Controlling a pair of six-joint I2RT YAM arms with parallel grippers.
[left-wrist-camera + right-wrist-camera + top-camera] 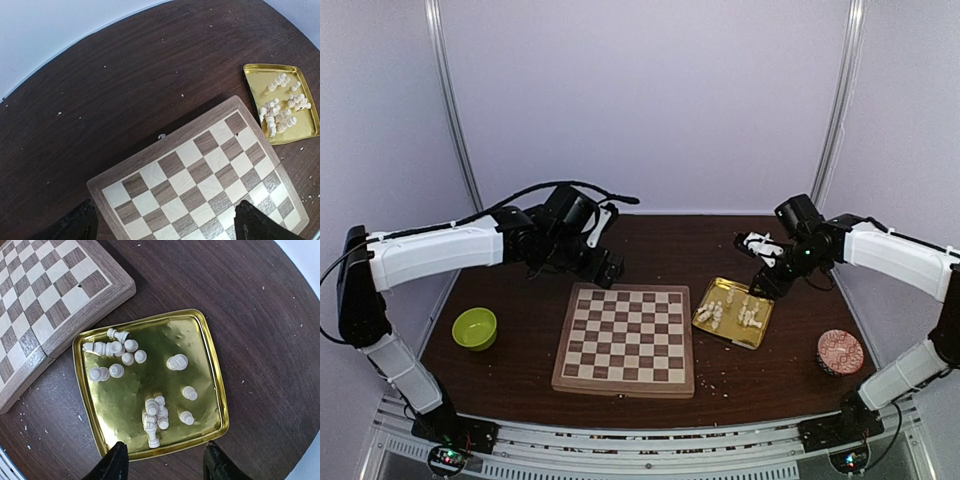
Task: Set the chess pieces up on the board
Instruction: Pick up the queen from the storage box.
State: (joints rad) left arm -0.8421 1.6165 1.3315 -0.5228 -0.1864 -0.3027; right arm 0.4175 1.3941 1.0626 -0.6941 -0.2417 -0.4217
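The wooden checkered board (625, 338) lies mid-table with no pieces on it. Several cream-white chess pieces (156, 416) lie in loose clusters inside a shiny gold tray (214, 365), just right of the board (45, 295). My left gripper (167, 220) hovers open over the board's far-left corner (200, 185), nothing between its fingers. My right gripper (166, 460) hangs above the tray's right rim, jaws apart and holding nothing; the nearest cluster of pieces sits just beyond its fingertips. From above, the left gripper (605, 262) and right gripper (760, 285) flank the board's far edge.
A lime-green bowl (474, 328) stands left of the board. A round patterned dish (840, 352) sits at the near right. Pale crumbs are scattered over the dark wooden table (520, 370). The gold tray (763, 336) lies tilted beside the board.
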